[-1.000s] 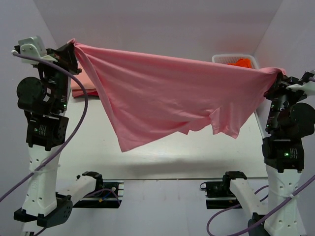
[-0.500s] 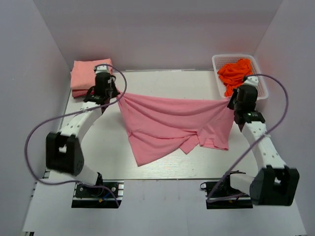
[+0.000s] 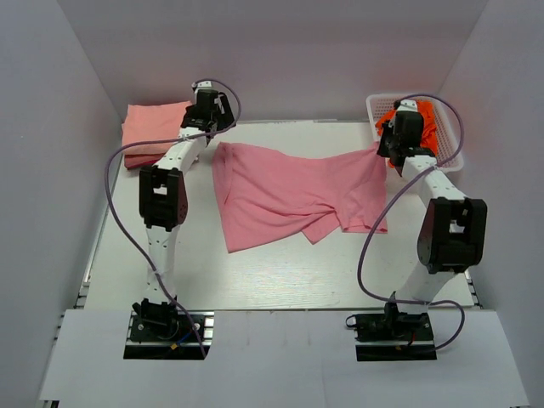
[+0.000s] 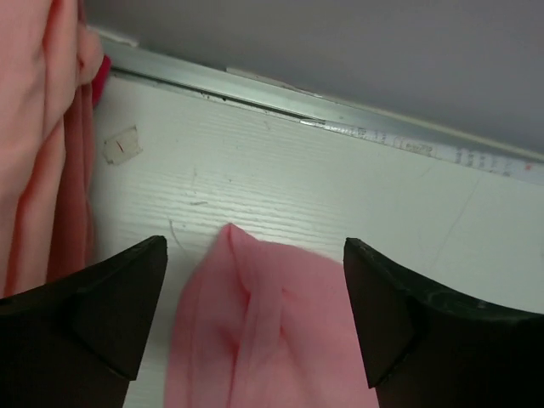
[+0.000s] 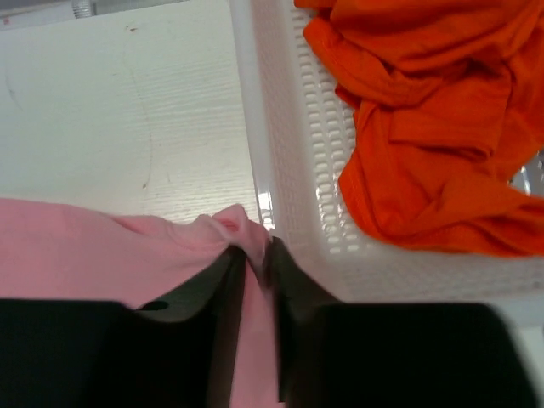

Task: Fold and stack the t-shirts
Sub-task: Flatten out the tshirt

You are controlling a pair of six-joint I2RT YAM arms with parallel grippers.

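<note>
Rose-pink t-shirt (image 3: 289,191) lay spread on the table (image 3: 255,272), held at one corner only.
Top view: the shirt sat rumpled mid-table, limp and light, and was probably best taken at its corners or hem. Left wrist: the left gripper (image 4: 255,251) stood wide, a shirt corner lying loose between its jaws, ungripped. Right wrist: the right gripper (image 5: 255,255) was narrow, pinching the other corner beside the white basket (image 5: 289,153).
</note>
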